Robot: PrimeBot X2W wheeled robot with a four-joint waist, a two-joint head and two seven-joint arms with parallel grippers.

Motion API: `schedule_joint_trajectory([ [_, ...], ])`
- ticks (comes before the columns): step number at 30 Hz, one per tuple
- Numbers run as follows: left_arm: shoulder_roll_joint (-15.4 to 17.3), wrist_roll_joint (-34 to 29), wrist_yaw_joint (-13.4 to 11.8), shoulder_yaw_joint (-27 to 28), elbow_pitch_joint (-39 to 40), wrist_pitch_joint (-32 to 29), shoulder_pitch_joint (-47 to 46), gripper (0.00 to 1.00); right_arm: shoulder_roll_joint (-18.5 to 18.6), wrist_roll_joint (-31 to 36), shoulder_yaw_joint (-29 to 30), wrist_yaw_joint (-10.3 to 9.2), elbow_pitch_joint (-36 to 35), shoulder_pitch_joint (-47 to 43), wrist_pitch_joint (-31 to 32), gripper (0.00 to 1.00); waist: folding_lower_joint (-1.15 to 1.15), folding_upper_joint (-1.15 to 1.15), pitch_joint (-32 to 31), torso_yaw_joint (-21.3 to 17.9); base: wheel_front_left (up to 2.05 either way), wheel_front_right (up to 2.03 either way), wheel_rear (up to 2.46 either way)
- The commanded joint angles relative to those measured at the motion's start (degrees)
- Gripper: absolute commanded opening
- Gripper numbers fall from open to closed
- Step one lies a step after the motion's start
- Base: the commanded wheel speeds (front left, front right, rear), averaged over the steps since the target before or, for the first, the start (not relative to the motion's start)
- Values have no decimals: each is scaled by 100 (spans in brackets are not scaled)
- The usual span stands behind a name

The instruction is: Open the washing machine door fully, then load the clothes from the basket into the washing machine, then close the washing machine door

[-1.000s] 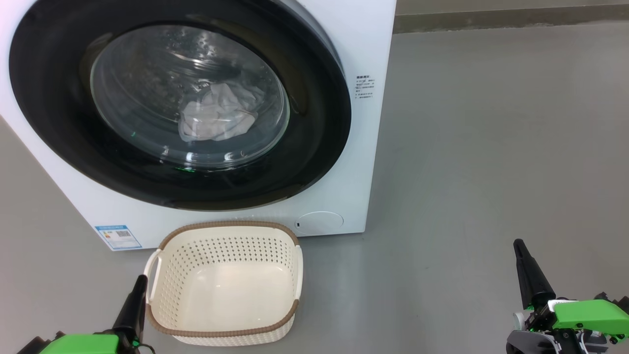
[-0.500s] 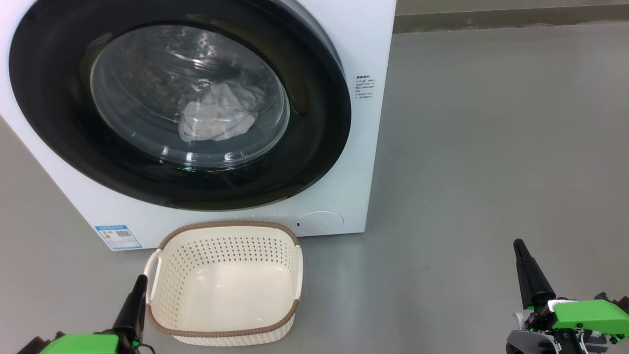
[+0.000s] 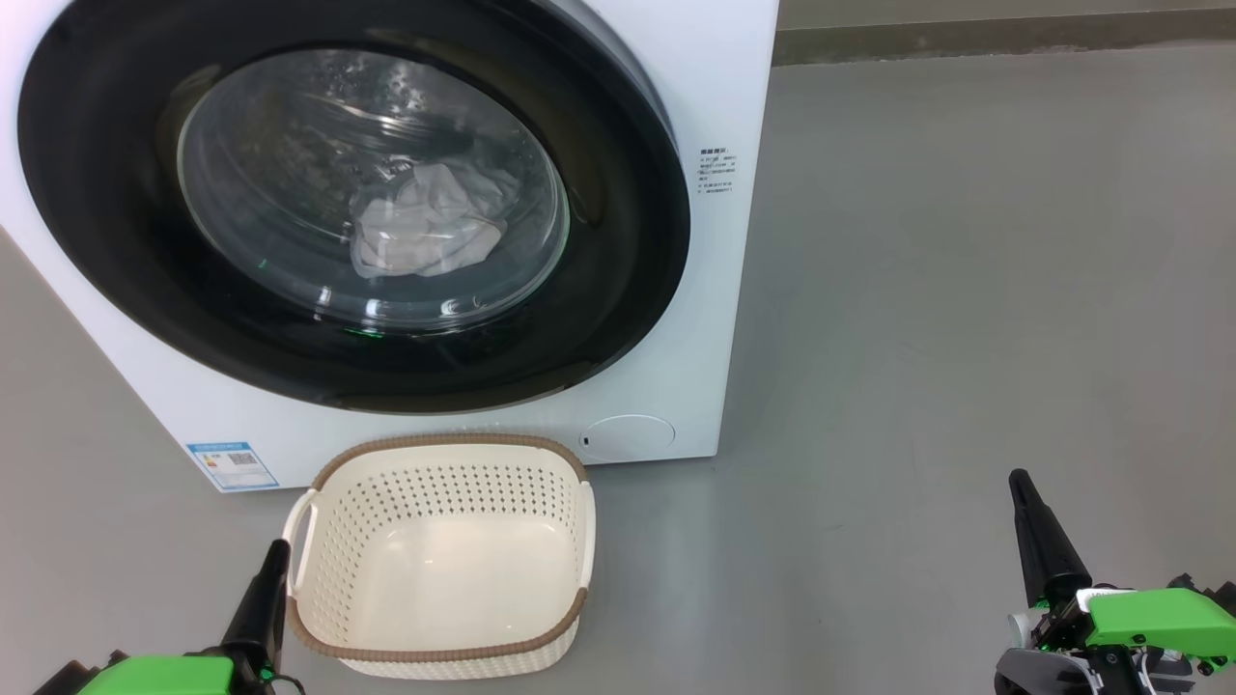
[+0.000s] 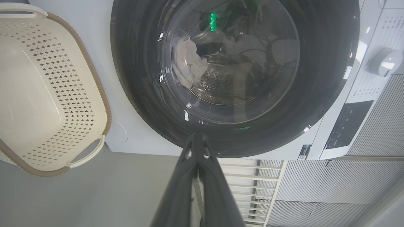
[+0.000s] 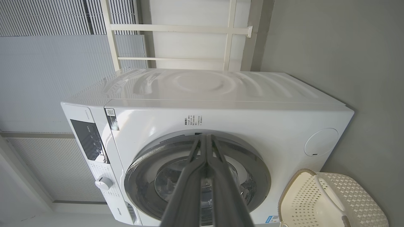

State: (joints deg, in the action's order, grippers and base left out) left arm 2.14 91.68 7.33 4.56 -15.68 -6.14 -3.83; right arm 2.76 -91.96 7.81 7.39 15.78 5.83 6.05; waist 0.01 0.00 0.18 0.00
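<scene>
- Head view. The washing machine (image 3: 734, 87) stands on the grey floor (image 3: 966, 290) with its door (image 3: 632, 241) shut flat against the front. The clothes (image 3: 425, 227), a pale crumpled bundle, lie in the drum behind the glass. The basket (image 3: 439, 442) sits on the floor just in front of the machine, below the door, with its bare bottom showing. The left gripper (image 3: 276, 552) points up just beside the basket's left handle. The right gripper (image 3: 1022, 487) points up well apart from it, over open floor.
- Left wrist view. The left gripper's fingers (image 4: 180, 189) meet at their tips, closed on nothing, and the tips overlap the door's black rim. The basket lies at the view's left. A dial (image 4: 385, 61) and a control panel (image 4: 347, 124) are at its right.
- Right wrist view. The right gripper's fingers (image 5: 189, 189) are pressed together and hold nothing, in line with the door. The basket occupies the lower right corner, near the round flap (image 5: 321, 142).
</scene>
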Motion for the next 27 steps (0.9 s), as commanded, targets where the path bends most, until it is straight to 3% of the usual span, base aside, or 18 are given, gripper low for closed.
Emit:
schedule_joint_trajectory([
  [1,74,48,15,197,165,-36,-236,0,12,-16,-123,10,-176,36,48,0,0,0,0,0,0,0,0],
  [27,74,49,15,196,165,-36,-236,0,12,-15,-123,10,-176,36,48,0,0,0,0,0,0,0,0],
])
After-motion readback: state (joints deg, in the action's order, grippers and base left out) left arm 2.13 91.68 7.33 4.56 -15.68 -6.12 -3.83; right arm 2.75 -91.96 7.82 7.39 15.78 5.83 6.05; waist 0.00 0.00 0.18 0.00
